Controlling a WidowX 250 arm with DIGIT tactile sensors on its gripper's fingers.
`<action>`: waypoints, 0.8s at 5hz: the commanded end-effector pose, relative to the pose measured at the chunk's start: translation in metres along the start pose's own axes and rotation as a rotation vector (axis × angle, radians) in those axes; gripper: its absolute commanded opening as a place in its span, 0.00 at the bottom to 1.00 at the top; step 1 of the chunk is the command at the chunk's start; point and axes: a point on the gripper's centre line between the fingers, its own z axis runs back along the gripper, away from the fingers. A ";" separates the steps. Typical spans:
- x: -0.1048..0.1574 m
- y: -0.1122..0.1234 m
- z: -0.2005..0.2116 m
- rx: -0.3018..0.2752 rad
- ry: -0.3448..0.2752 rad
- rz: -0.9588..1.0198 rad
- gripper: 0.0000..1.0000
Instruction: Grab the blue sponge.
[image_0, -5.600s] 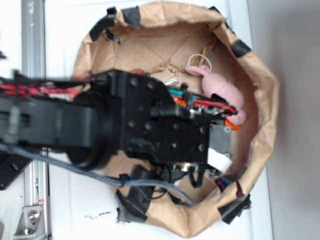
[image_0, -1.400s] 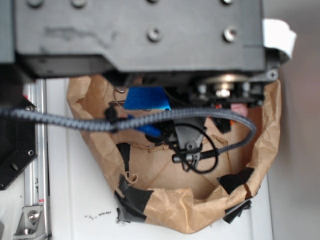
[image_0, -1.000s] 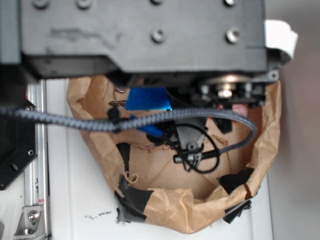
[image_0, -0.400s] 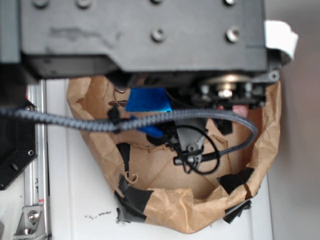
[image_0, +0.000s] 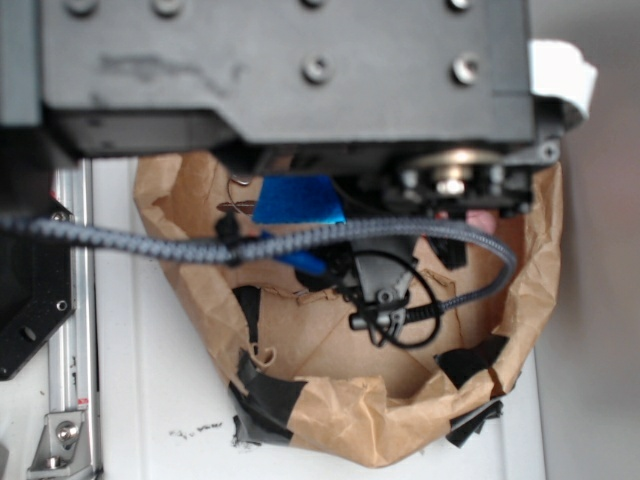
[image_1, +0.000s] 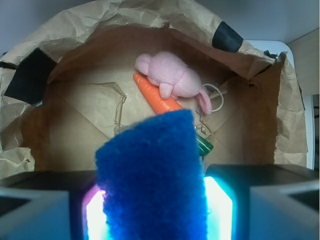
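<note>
The blue sponge (image_1: 150, 175) fills the lower middle of the wrist view, standing up between the two glowing pads (image_1: 218, 212) of my gripper (image_1: 152, 215). The gripper is shut on it and holds it above the bin floor. In the exterior view the sponge (image_0: 297, 201) shows as a bright blue patch just under the arm's black body, over the brown paper bin (image_0: 350, 410). The fingers themselves are hidden there by the arm.
A pink plush bunny (image_1: 172, 80) and an orange toy carrot (image_1: 157, 97) lie together on the floor of the paper bin (image_1: 75, 105). Crumpled paper walls with black tape ring the space. A grey braided cable (image_0: 150, 245) loops across the bin.
Since 5.6 s ago the arm has risen close to the camera and the sponge now hangs in the gripper. Over the last second almost nothing has shifted.
</note>
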 end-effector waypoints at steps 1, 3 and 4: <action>-0.001 -0.013 0.010 0.001 -0.034 -0.012 0.00; 0.000 -0.015 0.009 0.002 -0.033 -0.011 0.00; -0.001 -0.015 0.009 -0.002 -0.035 -0.002 0.00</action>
